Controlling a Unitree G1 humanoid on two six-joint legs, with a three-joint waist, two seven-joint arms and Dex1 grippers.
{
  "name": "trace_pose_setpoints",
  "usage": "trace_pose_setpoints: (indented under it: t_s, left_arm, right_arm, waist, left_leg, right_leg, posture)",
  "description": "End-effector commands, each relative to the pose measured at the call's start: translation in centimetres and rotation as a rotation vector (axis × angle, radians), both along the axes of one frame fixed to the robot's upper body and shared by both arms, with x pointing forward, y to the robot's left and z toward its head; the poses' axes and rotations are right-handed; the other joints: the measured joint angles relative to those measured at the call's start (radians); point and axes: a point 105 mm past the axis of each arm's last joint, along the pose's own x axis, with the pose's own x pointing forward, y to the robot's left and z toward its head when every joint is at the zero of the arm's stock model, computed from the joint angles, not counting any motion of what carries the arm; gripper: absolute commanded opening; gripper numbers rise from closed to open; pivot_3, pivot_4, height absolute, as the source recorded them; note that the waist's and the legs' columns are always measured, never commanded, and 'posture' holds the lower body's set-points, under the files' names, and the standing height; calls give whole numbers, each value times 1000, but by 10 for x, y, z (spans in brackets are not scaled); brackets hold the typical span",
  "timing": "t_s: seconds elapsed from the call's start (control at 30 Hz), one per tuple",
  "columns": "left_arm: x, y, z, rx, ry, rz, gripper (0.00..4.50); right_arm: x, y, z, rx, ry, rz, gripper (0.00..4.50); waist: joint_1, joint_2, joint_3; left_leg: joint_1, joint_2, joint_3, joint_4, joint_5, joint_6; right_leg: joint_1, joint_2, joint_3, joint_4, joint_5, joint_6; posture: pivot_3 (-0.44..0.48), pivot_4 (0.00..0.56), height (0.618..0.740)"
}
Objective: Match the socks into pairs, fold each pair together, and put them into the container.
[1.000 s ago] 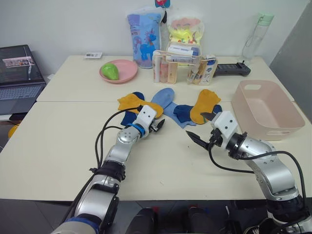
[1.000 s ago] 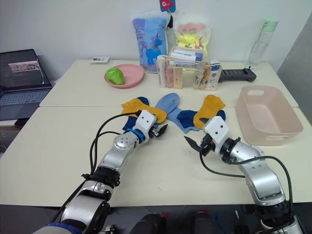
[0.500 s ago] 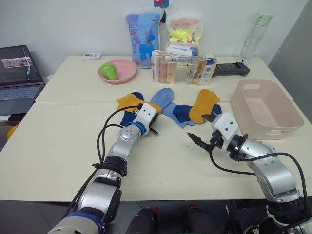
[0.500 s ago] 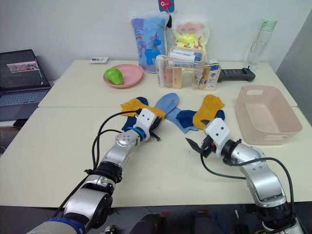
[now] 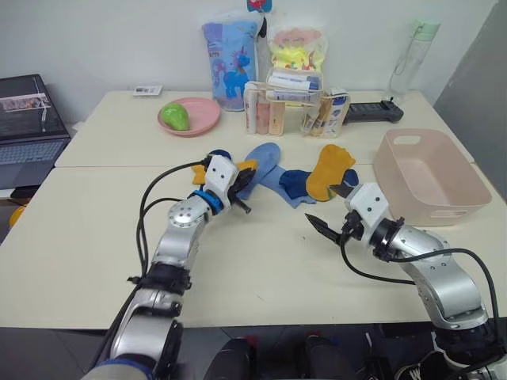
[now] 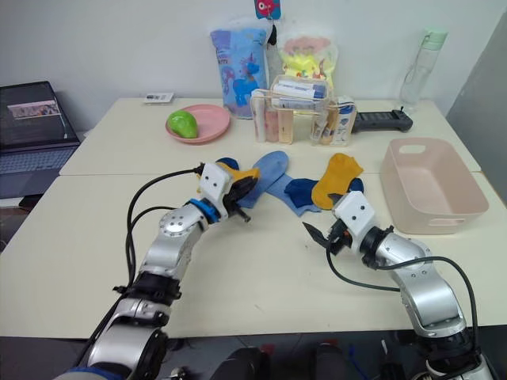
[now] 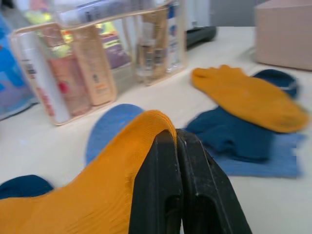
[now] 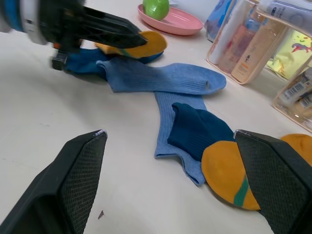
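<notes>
Table [image 5: 95, 237], left tool [image 5: 242, 190] clamping mustard sock [image 7: 112, 190]

– What do the arms look like?
– Silver-grey metal segments with rounded joints, and black cables looping loosely alongside each one.
– And the ends?
– The left gripper [image 5: 241, 195] has a white block behind a blue ring; the right gripper [image 5: 327, 207] has a white block too. Both carry two black, tapering fingers.

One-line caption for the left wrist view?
Left gripper shut on a mustard sock, toiletry pouch behind.
</notes>
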Motion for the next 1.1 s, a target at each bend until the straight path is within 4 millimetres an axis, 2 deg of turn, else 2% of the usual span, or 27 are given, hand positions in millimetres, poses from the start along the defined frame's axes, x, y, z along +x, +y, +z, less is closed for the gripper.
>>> trace_pose_setpoints:
  t_s: [0.03, 0.23, 0.3, 0.43, 0.53, 0.57, 0.63, 0.73, 0.83, 0.93, 1.0, 1.1]
  left_arm:
    - [-21, -12, 14, 11, -4, -123, 22]
    - [-76, -46, -5, 34, 245, -427, 22]
    - [-89, -54, -10, 33, 327, -495, 22]
    - [-91, -62, -26, 62, 391, -519, 22]
    - [-94, -64, -28, 64, 402, -545, 22]
    - [-97, -65, -28, 58, 418, -565, 429]
    - [-101, -58, -28, 57, 452, -579, 887]
    - [-88, -42, -21, 18, 446, -503, 1839]
    - [-62, -15, -17, 7, 387, -333, 2792]
    - [-44, 12, -23, 29, 367, -185, 3648]
    - [-40, 25, -31, 43, 376, -128, 3648]
    - [-36, 34, -42, 47, 377, -71, 3648]
  right_arm:
    - [0, -5, 13, 12, -50, -3, 4500]
    - [3, -15, 15, 1, -55, -21, 4500]
    - [2, -19, 14, -13, -46, -21, 4500]
    - [-5, -30, 8, -31, 1, -9, 4500]
    - [-8, -33, 6, -36, 22, -3, 4500]
    - [-9, -35, 5, -36, 37, 1, 4500]
    - [-14, -35, -3, -49, 82, 17, 4500]
    - [-19, -30, -11, -47, 117, 40, 4500]
    - [-23, -23, -19, -51, 142, 71, 4500]
    - [-28, -12, -29, -93, 166, 137, 4500]
    - [-32, -3, -38, -148, 182, 207, 4500]
    - [-33, 7, -48, -223, 182, 290, 4500]
  waist:
    - [1, 0, 0]
    - [1, 0, 0]
    - [1, 0, 0]
    - [2, 0, 0]
    - [2, 0, 0]
    - [1, 0, 0]
    - [1, 0, 0]
    - [1, 0, 0]
    - [1, 0, 0]
    - [1, 0, 0]
    - [1, 0, 0]
    - [2, 0, 0]
  left_leg:
    - [0, 0, 0, 0, 0, 0]
    - [0, 0, 0, 0, 0, 0]
    - [0, 0, 0, 0, 0, 0]
    - [0, 0, 0, 0, 0, 1]
    - [0, 0, 0, 0, 0, 1]
    - [0, 0, 0, 0, 0, 1]
    - [0, 0, 0, 0, 0, 1]
    - [0, 0, 0, 0, -1, 2]
    - [0, 0, 0, 0, -1, 2]
    - [0, 0, 0, 0, -1, 2]
    - [0, 0, 0, 0, 0, 1]
    - [0, 0, 0, 0, 0, 1]
  right_leg:
    - [0, 0, 0, 0, 0, 0]
    - [0, 0, 0, 0, 0, 0]
    - [0, 0, 0, 0, 0, 0]
    - [1, 0, 0, 0, 0, 0]
    - [1, 0, 0, 0, 0, 0]
    - [1, 0, 0, 0, 0, 0]
    - [1, 0, 0, 0, 0, 0]
    - [1, 0, 0, 0, 0, 0]
    - [1, 0, 0, 0, 0, 0]
    - [1, 0, 0, 0, 0, 0]
    - [1, 0, 0, 0, 0, 0]
    - [1, 0, 0, -1, 0, 0]
  posture:
    - [0, 150, 740]
    - [0, 150, 740]
    - [0, 150, 740]
    - [0, 150, 740]
    - [0, 150, 740]
    - [0, 150, 740]
    - [0, 150, 740]
    - [0, 150, 740]
    - [0, 150, 740]
    - [0, 150, 740]
    - [0, 150, 740]
    - [0, 150, 740]
